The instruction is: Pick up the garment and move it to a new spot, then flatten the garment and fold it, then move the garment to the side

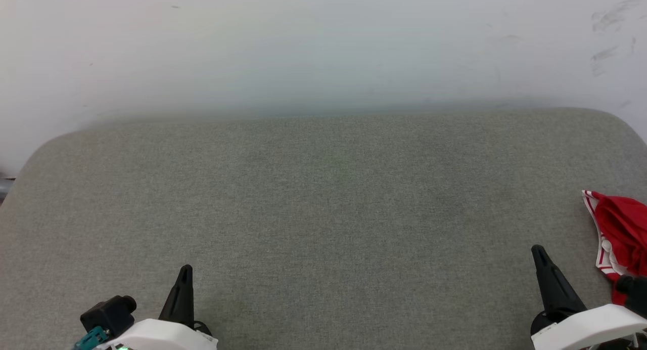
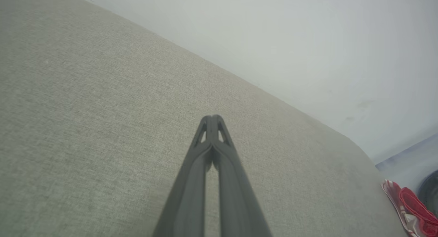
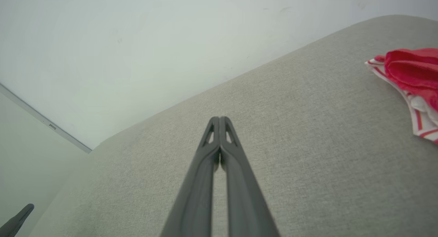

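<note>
The garment [image 1: 622, 227], red with red-and-white striped trim, lies bunched at the far right edge of the grey cushioned surface [image 1: 323, 213]. It also lies at the lower right of the left wrist view [image 2: 410, 211] and the upper right of the right wrist view [image 3: 409, 72]. My left gripper [image 1: 185, 270] rests low at the lower left, shut with nothing in it, its tips pressed together [image 2: 212, 119]. Near the lower right, my right gripper [image 1: 539, 251] is shut and empty too [image 3: 219, 120], a short way left of the garment and not touching it.
A pale wall [image 1: 323, 46] stands just behind the surface's rounded back edge. The cushion's corners curve away at left and right. A dark rounded object [image 2: 432, 192] sits past the garment at the right border of the left wrist view.
</note>
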